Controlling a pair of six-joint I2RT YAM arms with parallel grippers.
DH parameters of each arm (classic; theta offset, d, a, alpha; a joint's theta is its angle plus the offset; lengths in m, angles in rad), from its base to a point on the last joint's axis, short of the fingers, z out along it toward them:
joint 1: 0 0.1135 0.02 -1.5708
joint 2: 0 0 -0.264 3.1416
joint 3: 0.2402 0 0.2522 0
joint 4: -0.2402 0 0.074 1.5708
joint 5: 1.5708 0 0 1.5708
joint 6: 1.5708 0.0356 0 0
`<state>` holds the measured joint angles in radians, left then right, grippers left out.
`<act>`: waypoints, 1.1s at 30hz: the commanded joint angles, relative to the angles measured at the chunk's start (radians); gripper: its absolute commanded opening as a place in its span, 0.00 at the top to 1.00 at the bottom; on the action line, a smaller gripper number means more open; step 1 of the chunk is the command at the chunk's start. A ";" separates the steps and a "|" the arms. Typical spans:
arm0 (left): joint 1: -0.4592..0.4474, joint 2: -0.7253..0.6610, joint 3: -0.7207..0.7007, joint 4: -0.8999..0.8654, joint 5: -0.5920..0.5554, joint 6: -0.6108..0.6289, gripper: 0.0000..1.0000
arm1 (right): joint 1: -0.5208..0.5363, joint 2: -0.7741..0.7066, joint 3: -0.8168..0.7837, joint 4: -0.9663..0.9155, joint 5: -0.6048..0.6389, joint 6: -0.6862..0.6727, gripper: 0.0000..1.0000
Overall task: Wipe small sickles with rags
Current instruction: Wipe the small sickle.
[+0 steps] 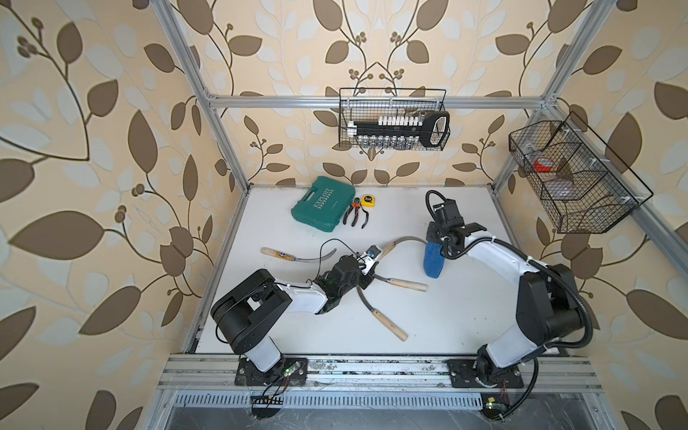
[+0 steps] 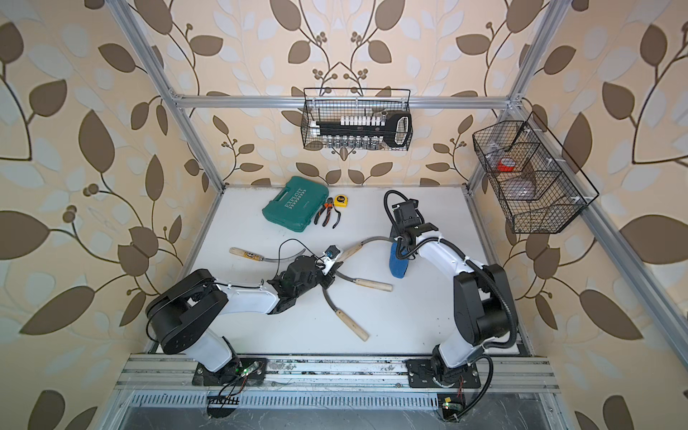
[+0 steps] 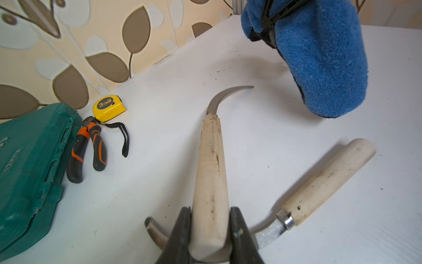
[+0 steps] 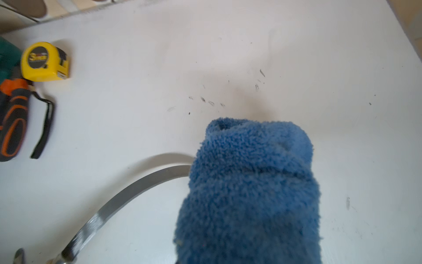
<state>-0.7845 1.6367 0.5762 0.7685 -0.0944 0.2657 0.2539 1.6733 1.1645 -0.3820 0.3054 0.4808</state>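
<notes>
The held sickle has its pale wooden handle pinched between the jaws of the left gripper, which are closed tight near the butt end. Its curved blade reaches out ahead of that gripper, a little off the table. We judge it stiff and fairly light. The round handle could roll in a flat grip and the thin blade is sharp, so the wood is the place to hold it.

The rag hangs just past the blade tip. It is soft and limp, draped over the right gripper, whose jaws are shut on its upper part and mostly buried in the pile. From the right wrist the blade runs in behind the cloth, and we cannot tell whether they touch.

Right under the left gripper lies a second sickle. A third sickle lies back towards the robot's base, and a fourth sickle out on that gripper's left. Beyond the gripper, towards the back wall, sit the pliers, the tape measure and the teal case
</notes>
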 commanded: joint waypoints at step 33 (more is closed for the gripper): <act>-0.064 0.008 -0.039 0.194 -0.098 0.123 1.00 | 0.186 0.235 0.166 0.043 -0.383 -0.150 1.00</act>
<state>-0.8436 1.6817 0.5339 0.8833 -0.1921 0.3653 0.4202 1.9381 1.3693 -0.3332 -0.0116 0.3477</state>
